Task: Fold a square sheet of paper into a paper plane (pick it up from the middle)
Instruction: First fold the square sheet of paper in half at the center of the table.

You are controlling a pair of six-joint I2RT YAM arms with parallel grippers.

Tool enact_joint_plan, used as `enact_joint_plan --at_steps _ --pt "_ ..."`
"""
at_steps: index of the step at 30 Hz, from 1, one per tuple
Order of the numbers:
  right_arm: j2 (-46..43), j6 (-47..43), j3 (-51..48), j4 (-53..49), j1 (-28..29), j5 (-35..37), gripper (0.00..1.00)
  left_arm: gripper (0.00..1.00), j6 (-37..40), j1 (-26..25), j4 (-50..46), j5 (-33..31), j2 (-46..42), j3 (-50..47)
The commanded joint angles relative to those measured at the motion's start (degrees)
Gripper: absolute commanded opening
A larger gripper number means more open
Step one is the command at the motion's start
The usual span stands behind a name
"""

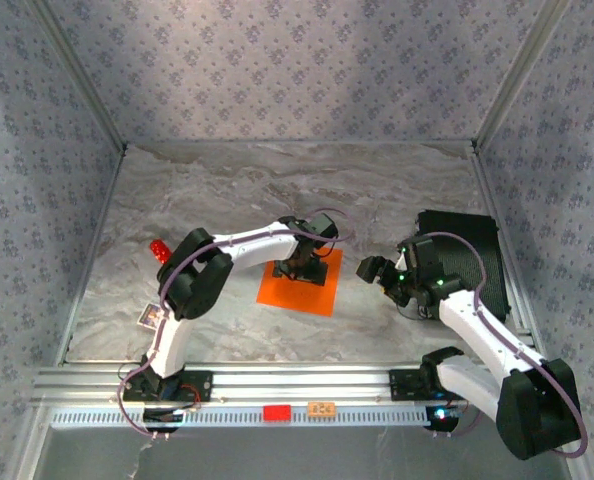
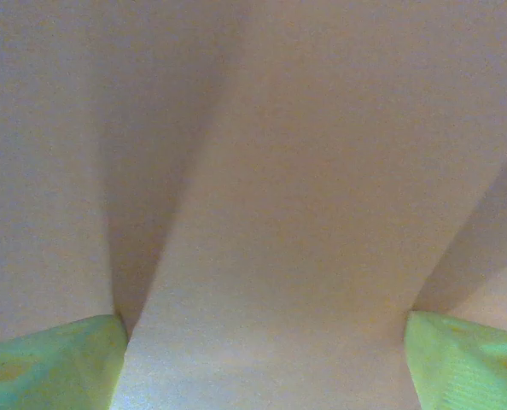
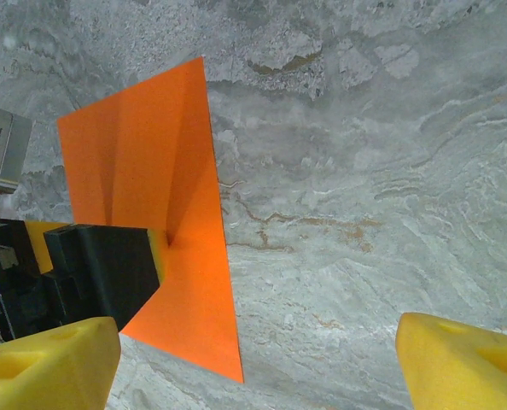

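- My left pincer (image 1: 305, 262) stood spread on the middle of the square sheet of paper (image 1: 293, 293), with paper still flat between its green pads (image 2: 49, 363).
- The sheet lay on the counter (image 1: 277, 180) directly under that pincer.
- My right pincer (image 1: 377, 270) hung spread and empty, off to the sheet's right and farther away.

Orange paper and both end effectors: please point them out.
orange paper (image 3: 142, 154): right wrist view, flat upper part.
left end effector (image 1: 303, 272): top external view, between fingertips.
right end effector (image 1: 370, 270): top external view, between fingertips.
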Motion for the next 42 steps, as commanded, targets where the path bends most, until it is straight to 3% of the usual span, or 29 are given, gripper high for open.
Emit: enact_joint_plan --at_steps 1,16,31,42 --pt "-0.83 0.00 0.30 -1.45 -0.22 -0.54 0.86 0.82 -0.28 -0.29 0.44 1.57 -0.33 -2.13" --pt "-2.48 0.71 -0.23 -1.65 -0.14 -0.26 0.87 0.76 -0.68 -0.37 2.44 1.47 -2.47 -3.71" --pt "-2.65 0.48 -0.06 -1.61 -0.15 -0.56 0.87 0.85 0.60 0.24 -0.15 -1.33 -2.50 0.49" --pt "-2.67 0.85 -0.61 -1.52 -0.08 -0.23 0.88 0.87 0.78 0.62 0.06 0.66 1.34 -0.70"
